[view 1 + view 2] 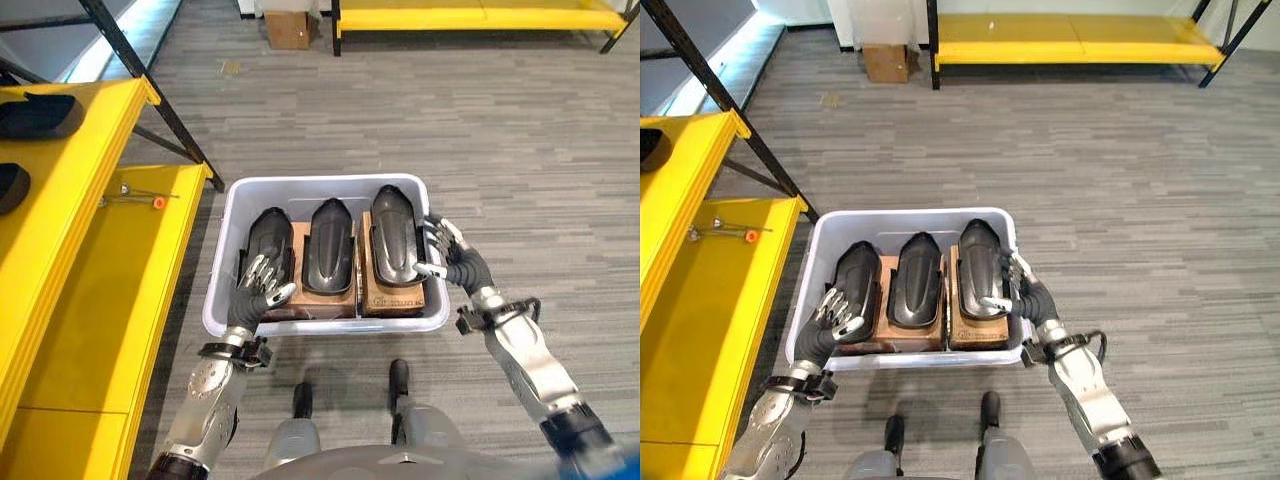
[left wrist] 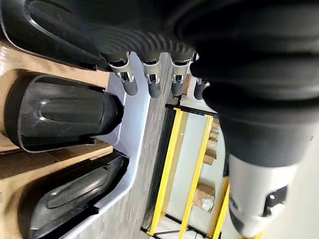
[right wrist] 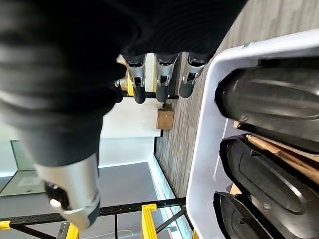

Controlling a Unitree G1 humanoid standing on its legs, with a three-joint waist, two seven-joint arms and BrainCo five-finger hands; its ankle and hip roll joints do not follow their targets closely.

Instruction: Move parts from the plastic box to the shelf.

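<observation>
Left robot hand [image 1: 258, 290], fingers spread, resting on the leftmost of three black parts [image 1: 329, 245] in the grey box [image 1: 232, 215] on the floor; right robot hand [image 1: 447, 255], fingers spread, against the rightmost part; yellow shelf [image 1: 70, 210] beyond the left robot hand.

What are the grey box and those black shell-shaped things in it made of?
The plastic box looks like smooth moulded plastic, pale grey with rounded rim. The three black parts seem hard moulded plastic, semi-gloss with ribbed tops. Beneath them, brown pads look like cardboard.
</observation>
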